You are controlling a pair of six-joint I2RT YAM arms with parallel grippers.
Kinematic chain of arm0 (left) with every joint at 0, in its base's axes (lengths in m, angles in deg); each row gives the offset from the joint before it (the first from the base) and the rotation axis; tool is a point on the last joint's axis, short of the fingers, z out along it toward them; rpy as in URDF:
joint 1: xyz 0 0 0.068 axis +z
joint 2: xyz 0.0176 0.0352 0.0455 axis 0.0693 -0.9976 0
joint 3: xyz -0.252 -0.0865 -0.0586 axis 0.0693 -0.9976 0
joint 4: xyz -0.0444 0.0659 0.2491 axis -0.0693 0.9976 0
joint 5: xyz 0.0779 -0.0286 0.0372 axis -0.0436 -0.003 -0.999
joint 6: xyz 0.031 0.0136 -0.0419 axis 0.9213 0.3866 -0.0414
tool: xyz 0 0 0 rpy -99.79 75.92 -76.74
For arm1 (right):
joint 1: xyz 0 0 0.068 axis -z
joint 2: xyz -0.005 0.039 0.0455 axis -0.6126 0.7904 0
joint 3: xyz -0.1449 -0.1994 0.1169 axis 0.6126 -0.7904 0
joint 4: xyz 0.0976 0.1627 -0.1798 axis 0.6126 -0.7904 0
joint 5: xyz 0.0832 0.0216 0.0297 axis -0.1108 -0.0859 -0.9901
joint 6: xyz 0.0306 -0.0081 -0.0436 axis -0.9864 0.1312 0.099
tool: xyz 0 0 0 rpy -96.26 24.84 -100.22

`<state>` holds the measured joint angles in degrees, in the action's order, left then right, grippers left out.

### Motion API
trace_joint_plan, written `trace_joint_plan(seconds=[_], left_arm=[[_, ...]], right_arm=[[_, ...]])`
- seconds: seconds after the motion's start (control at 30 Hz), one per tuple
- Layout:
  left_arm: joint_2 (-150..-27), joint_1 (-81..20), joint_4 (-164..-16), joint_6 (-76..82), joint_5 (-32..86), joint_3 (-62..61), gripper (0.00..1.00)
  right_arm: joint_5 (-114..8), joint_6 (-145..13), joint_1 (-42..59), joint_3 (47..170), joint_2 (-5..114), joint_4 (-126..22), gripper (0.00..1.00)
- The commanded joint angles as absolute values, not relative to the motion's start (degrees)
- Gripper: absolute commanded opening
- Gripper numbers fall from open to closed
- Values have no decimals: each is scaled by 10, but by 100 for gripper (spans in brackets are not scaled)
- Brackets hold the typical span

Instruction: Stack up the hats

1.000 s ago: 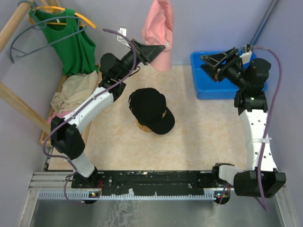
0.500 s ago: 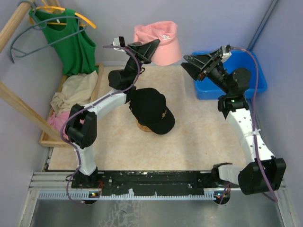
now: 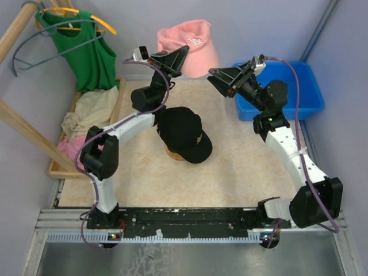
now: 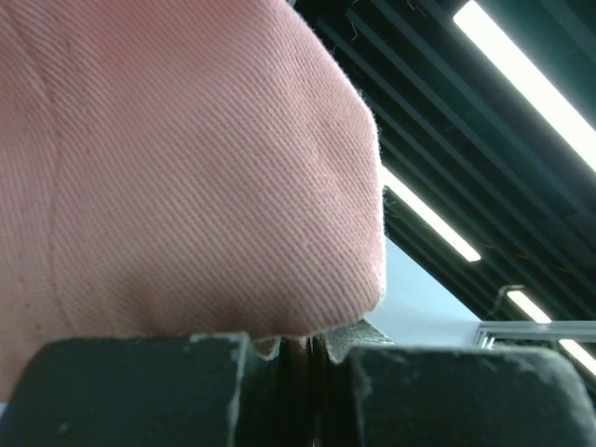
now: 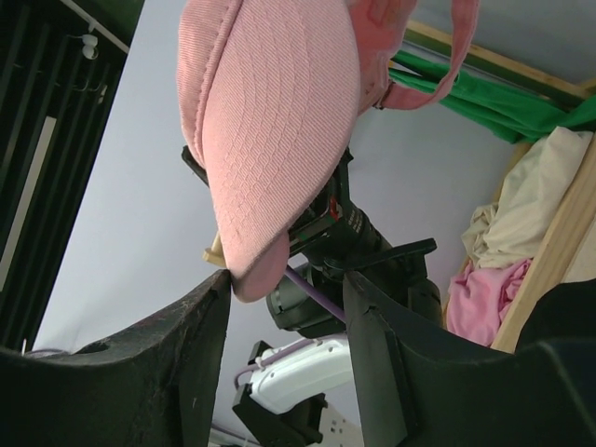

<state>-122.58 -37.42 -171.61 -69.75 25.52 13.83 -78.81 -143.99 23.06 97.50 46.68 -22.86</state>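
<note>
2 white-and-black arms (image 3: 123, 127), purple cables (image 3: 303, 168)

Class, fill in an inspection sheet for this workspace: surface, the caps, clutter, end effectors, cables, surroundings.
Surface: beige table.
Job's things: black cap sits on tan cap at centre; pink cap is held aloft at the back; green cap not seen.
Clutter: blue bin back right; green top hung up back left; cloths in a wooden tray on the left.
End effectors: left end effector shut on the pink cap's edge; right end effector open, close to the pink cap, contact unclear.
Cables: purple cables run along both arms.
Surroundings: lilac walls; wooden rail at left.
</note>
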Motion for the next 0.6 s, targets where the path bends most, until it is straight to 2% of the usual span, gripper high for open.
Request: trace_joint_plan(seconds=[0.0, 0.2, 0.43, 0.5, 0.57], left_arm=[[-1231, -379, -1780, -698, 236, 137, 0], [-1236, -381, -1794, -693, 231, 134, 0], [-1240, -381, -1801, -683, 229, 122, 0], [-1240, -382, -1804, -683, 227, 117, 0], [-1238, -383, -1806, -678, 229, 113, 0]], right_arm=[[-771, -1432, 211, 1004, 476, -175, 50], [-768, -1434, 196, 1020, 493, -163, 45], [-768, -1433, 185, 1035, 506, -158, 44], [-766, -1433, 184, 1036, 508, -156, 41], [-766, -1436, 184, 1038, 512, -152, 33]])
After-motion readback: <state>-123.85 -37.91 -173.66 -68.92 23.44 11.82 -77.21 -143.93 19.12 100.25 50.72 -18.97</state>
